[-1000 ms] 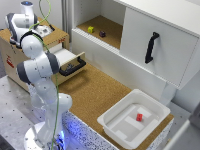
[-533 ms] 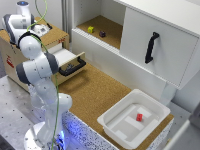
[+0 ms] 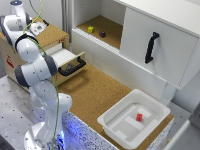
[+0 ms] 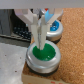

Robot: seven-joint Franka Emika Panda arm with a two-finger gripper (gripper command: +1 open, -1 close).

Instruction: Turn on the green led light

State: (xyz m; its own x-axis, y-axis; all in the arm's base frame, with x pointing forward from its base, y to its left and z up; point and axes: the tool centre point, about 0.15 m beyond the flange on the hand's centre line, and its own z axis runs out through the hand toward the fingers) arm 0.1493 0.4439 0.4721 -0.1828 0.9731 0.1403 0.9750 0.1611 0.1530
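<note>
In the wrist view a round green button light point(image 4: 45, 55) in a silver ring sits on the cork top of a box. My gripper point(image 4: 39, 44) is shut, its fingertips pressed together right on or just above the green dome's far part; contact cannot be told for sure. The green dome shows no clear glow. In the exterior view the gripper point(image 3: 23, 26) hangs over the wooden box point(image 3: 50, 36) at the exterior view's left; the arm hides the green button there.
A blue button light point(image 4: 55, 27) stands just behind the green one. Below the box an open drawer point(image 3: 70, 62) with a black handle juts out. A white bin point(image 3: 120, 127) holds a red block point(image 3: 139, 117). A cabinet shelf holds a yellow block point(image 3: 91, 29) and a dark block point(image 3: 102, 34).
The wrist has shifted slightly over the box top and risen a little; the rest of the scene has not moved.
</note>
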